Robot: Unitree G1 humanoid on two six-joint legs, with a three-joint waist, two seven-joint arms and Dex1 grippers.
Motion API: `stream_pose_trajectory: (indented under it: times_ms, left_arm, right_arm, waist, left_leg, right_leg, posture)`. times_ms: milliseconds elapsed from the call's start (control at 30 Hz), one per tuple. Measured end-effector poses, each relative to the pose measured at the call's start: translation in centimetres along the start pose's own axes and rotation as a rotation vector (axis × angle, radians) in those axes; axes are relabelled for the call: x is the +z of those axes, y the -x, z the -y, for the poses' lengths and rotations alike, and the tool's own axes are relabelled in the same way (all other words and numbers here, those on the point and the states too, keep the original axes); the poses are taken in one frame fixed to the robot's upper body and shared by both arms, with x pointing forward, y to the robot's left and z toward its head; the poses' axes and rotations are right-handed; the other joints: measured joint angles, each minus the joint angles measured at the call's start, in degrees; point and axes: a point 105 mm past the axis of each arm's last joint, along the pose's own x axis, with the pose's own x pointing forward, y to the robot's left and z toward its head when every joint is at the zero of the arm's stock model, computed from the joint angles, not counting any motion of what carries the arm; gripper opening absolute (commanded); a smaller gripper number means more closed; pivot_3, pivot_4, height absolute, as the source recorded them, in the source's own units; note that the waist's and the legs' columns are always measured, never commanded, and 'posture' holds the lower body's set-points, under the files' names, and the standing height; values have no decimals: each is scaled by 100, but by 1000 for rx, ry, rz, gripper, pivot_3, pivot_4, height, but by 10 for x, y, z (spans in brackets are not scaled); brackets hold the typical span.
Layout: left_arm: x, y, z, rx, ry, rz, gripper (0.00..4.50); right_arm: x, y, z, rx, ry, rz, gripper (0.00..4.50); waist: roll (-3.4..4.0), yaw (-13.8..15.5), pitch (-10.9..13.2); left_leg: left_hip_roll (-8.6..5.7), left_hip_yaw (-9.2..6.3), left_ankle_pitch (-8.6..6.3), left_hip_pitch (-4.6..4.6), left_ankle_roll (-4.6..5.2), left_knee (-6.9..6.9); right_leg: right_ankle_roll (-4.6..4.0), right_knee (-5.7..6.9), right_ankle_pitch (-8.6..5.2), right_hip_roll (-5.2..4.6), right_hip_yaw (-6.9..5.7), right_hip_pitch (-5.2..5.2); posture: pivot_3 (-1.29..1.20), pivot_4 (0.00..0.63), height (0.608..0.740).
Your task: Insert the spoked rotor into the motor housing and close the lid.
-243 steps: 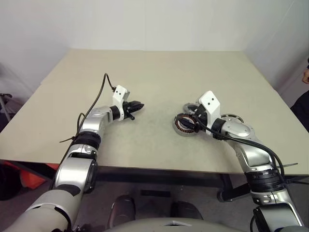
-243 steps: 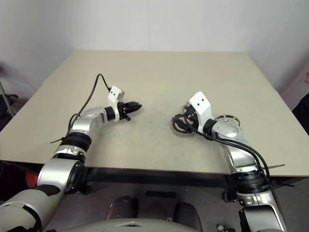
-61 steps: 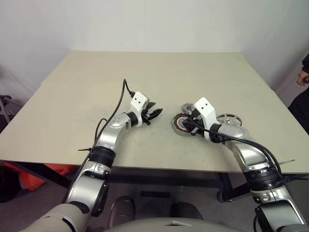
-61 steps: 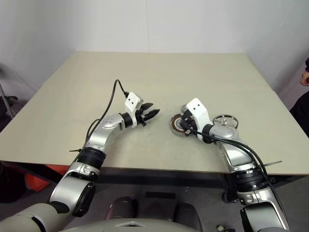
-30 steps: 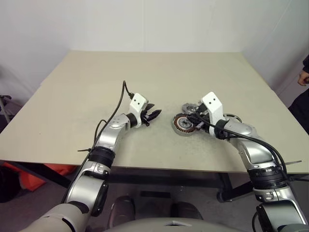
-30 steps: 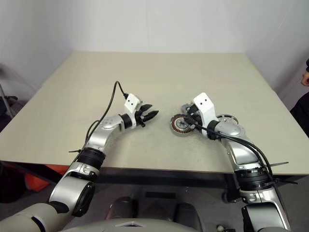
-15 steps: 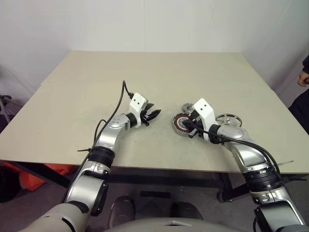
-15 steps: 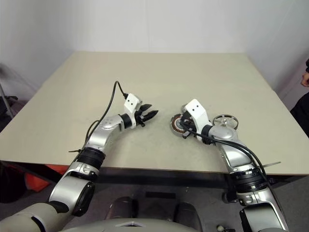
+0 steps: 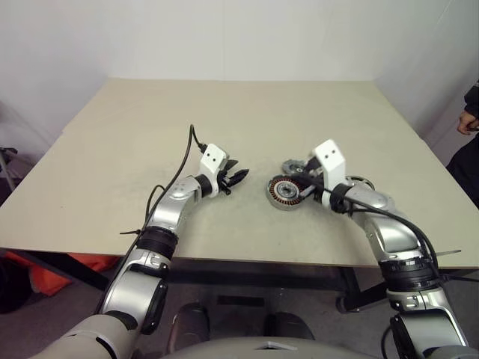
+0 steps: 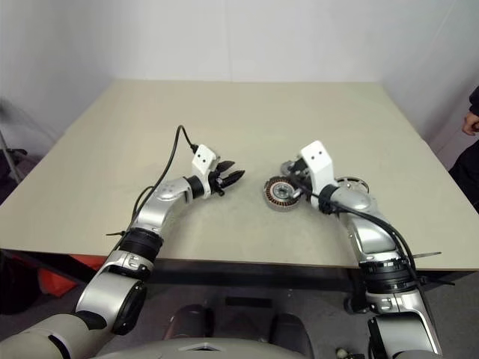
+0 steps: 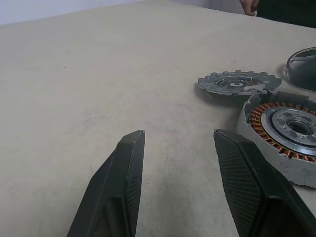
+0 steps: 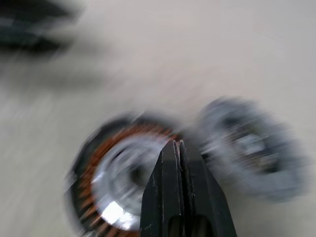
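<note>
Closed right pincer (image 12: 177, 148) over motor housing (image 12: 123, 182)

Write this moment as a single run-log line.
left tool: open, empty | right tool: shut, empty, over motor housing | lid: on table beside housing | spoked rotor: not inserted

A big tan table (image 9: 247, 112) stands in a plain room. White walls (image 9: 224, 37) rise behind it and meet in a corner far off past the pincers. The floor (image 9: 45, 321) under the table is grey. Something orange (image 9: 52, 273) lies down there.
</note>
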Motion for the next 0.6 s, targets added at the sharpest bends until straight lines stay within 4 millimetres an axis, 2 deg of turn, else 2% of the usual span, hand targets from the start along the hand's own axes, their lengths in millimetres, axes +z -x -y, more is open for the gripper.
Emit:
stream_pose_trajectory:
  times_ms: [100, 267, 367, 467, 600]
  left_arm:
    - [0, 0, 1, -2, 1, 0, 2369]
    - [-1, -1, 1, -4, 3, 0, 2369]
    - [-2, -1, 2, -5, 6, -2, 2369]
    - [-3, -3, 5, -18, 12, -4, 2369]
    - [-9, -6, 11, -36, 23, -18, 2369]
  right_arm:
    - [1, 7, 24, -148, -59, 13, 58]
    - [-22, 33, 56, -377, -166, -44, 58]
    - [-28, 53, 66, -467, -188, -58, 58]
    - [-26, 71, 73, -530, -195, -47, 607]
    - [-21, 87, 84, -610, -218, -20, 607]
  waist:
    - [0, 5, 0]
    - [0, 15, 0]
    - [1, 11, 0]
    - [1, 4, -1]
    - [6, 3, -4]
  left_leg:
    - [-2, 1, 0, -2, -1, 0]
    - [-4, 1, 11, -5, -19, -2]
    - [-3, 0, 12, -3, -21, -3]
    - [-3, 0, 11, 3, -20, -4]
    - [-3, 0, 11, 8, -19, -6]
  right_leg:
    - [0, -1, 0, 0, 0, 0]
    - [0, -3, 0, 0, 0, -1]
    - [1, -3, -1, 0, 0, -2]
    - [2, -3, -1, 0, 1, -1]
    - [5, -1, -1, 0, 2, 0]
  posture:
    - [0, 0, 740]
    - [0, 0, 740]
    - [0, 0, 740]
    - [0, 0, 740]
    - [0, 0, 740]
